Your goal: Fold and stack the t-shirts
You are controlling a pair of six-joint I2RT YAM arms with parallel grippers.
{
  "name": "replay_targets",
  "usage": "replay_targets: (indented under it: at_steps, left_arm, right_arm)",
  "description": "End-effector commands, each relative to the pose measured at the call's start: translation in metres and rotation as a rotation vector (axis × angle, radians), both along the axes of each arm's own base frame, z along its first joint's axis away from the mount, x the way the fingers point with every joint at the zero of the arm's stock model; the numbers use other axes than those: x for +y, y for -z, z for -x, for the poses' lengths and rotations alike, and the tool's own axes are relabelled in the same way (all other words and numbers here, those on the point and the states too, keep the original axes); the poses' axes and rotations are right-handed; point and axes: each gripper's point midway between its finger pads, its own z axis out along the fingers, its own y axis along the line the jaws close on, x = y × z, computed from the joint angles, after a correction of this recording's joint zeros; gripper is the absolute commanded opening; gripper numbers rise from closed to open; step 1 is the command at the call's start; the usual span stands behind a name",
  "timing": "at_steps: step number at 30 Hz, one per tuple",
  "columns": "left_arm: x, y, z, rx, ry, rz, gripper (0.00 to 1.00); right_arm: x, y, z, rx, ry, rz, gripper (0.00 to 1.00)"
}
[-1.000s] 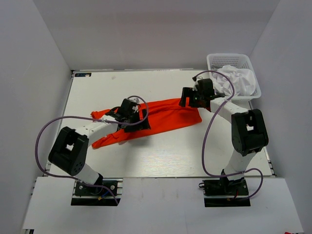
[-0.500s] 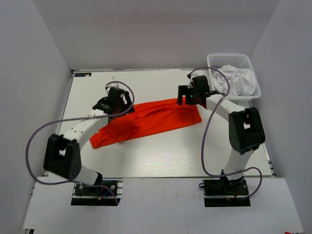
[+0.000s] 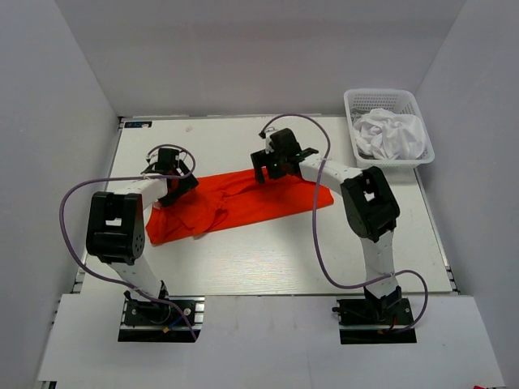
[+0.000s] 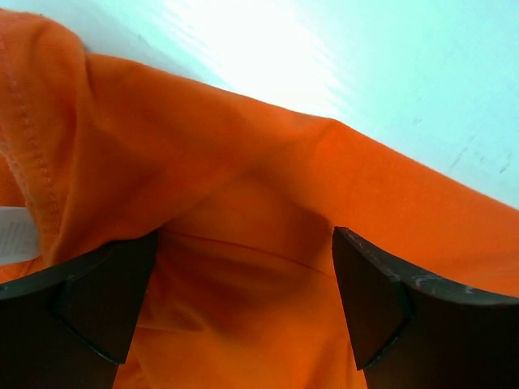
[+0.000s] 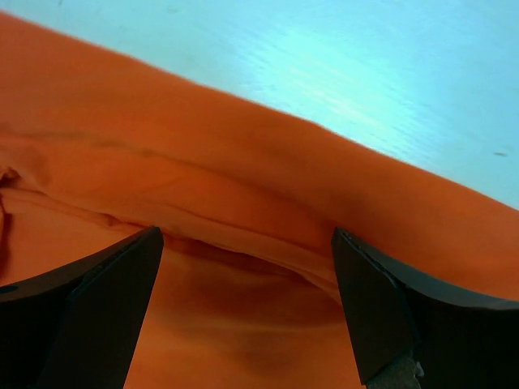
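A bright orange-red t-shirt [image 3: 251, 198] lies crumpled in a long band across the middle of the table. My left gripper [image 3: 170, 185] is low over its far left corner, jaws wide apart. In the left wrist view the orange cloth [image 4: 243, 186] fills the gap between the two black fingers [image 4: 369, 300]. My right gripper [image 3: 272, 168] is at the shirt's far edge near its middle, also open. The right wrist view shows a fold of the orange cloth [image 5: 243, 211] between its fingers [image 5: 381, 312]. A white t-shirt [image 3: 393, 134] sits bunched in the basket.
The white lattice basket [image 3: 381, 92] stands at the far right corner of the white table [image 3: 268, 259]. Grey walls close in the table on three sides. Purple cables loop over both arms.
The left gripper has swung from the shirt's middle to its far left corner. The right gripper has travelled left from beside the basket to the shirt's far edge. The shirt lies a little flatter.
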Motion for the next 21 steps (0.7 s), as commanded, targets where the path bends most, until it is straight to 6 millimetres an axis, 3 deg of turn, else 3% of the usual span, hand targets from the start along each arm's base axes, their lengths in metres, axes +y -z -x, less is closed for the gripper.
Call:
replay_targets:
  at_steps: [1, 5, 10, 11, 12, 16, 21]
  left_arm:
    - [-0.006, 0.021, 0.010, 0.034, 0.006, 0.098, 1.00]
    - [0.003, 0.029, 0.014, 0.048, 0.000, 0.116, 1.00]
    - [0.009, 0.028, 0.011, 0.031, -0.004, 0.121, 1.00]
    - [0.010, 0.027, 0.011, 0.031, -0.006, 0.133, 1.00]
    - [0.008, 0.023, 0.004, 0.009, 0.001, 0.141, 1.00]
    - [0.007, 0.017, -0.005, -0.014, 0.017, 0.161, 1.00]
    - [-0.001, -0.009, -0.030, -0.087, 0.112, 0.170, 1.00]
  right_arm:
    - [0.016, -0.007, 0.000, -0.023, -0.026, 0.003, 0.90]
    - [0.017, 0.011, 0.014, 0.024, 0.000, 0.021, 0.90]
    - [-0.017, 0.018, 0.034, 0.009, 0.109, 0.104, 0.90]
    - [-0.019, 0.000, 0.034, -0.025, 0.116, 0.084, 0.90]
    - [-0.031, 0.015, 0.046, 0.004, 0.130, 0.119, 0.90]
    - [-0.047, 0.008, 0.060, 0.005, 0.160, 0.113, 0.90]
    - [-0.057, -0.017, 0.051, -0.065, 0.203, 0.121, 0.90]
